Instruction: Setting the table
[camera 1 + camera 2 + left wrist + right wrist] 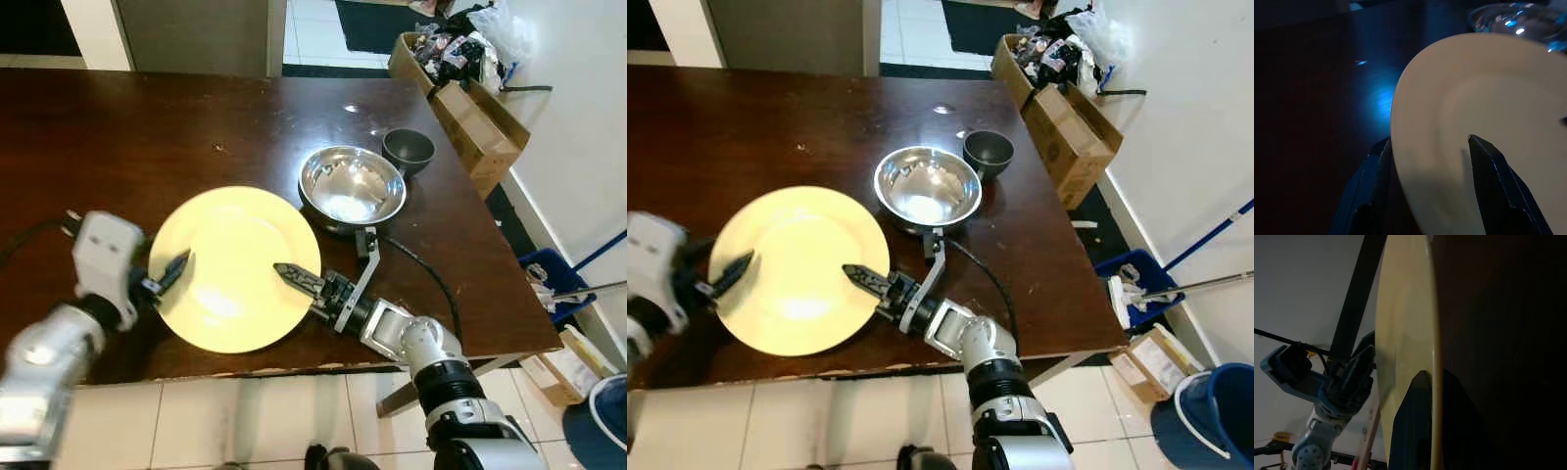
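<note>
A round yellow plate (235,266) is held up above the dark wooden table (118,137), close to its front edge. My left gripper (162,277) is at the plate's left rim and is open: in the left wrist view one finger (1493,186) lies over the plate (1488,107) and the other is beside the rim over the table. My right gripper (294,276) is at the plate's right rim. In the right wrist view the rim (1436,333) runs between its two fingers, which close on it.
Just behind the plate stands a shiny steel bowl (352,186), with a small dark bowl (409,149) to its right. A black cable (431,274) trails over the table by my right arm. Cardboard boxes (480,117) and a blue bin (549,274) stand on the floor to the right.
</note>
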Tool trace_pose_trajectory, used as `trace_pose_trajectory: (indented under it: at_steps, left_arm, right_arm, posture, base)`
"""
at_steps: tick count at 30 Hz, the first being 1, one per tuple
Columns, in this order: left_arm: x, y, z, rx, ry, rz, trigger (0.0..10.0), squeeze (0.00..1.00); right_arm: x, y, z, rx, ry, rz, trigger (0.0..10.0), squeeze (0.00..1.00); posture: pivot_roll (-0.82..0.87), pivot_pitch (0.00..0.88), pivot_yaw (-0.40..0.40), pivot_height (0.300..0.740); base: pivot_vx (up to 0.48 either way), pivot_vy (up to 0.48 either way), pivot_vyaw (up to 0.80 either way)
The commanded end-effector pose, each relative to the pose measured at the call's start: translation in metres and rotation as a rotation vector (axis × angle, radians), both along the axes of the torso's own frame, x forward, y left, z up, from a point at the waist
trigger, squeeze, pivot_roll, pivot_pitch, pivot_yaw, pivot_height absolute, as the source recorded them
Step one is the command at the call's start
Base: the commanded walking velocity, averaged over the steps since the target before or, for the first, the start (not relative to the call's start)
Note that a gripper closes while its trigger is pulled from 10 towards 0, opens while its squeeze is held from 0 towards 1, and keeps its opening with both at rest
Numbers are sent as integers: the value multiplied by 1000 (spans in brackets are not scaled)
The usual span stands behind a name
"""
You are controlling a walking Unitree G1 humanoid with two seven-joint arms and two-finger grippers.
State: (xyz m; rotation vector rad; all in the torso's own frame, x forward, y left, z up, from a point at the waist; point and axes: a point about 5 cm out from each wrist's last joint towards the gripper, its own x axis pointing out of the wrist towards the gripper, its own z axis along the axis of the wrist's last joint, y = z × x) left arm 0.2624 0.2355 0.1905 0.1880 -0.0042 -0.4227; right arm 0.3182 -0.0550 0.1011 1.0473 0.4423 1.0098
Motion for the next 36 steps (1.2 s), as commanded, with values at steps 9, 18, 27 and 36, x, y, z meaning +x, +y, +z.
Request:
trace_pose_trajectory:
  at_steps: [9, 18, 27, 36]
  left_arm:
    - [-11, 27, 2, -168, 47, 65, 10000, 0]
    - [-1, 74, 8, -445, -36, 459, 10000, 0]
    - [9, 47, 3, -211, -42, 508, 10000, 0]
    - [18, -15, -15, -158, 6, 351, 10000, 0]
  right_arm:
    - [7, -9, 6, -51, -53, -66, 0, 0]
    - [14, -26, 36, -48, -219, -158, 10000, 0]
    - [13, -53, 89, -196, -523, -424, 10000, 0]
    - [0, -58, 128, -146, -585, -656, 10000, 0]
  posture:
    - [36, 91, -44, 740]
    - [23, 89, -45, 740]
    - [13, 84, -41, 740]
    - [-18, 55, -11, 740]
  base:
    - [0, 0, 0]
    - [0, 0, 0]
    - [0, 0, 0]
    - [0, 0, 0]
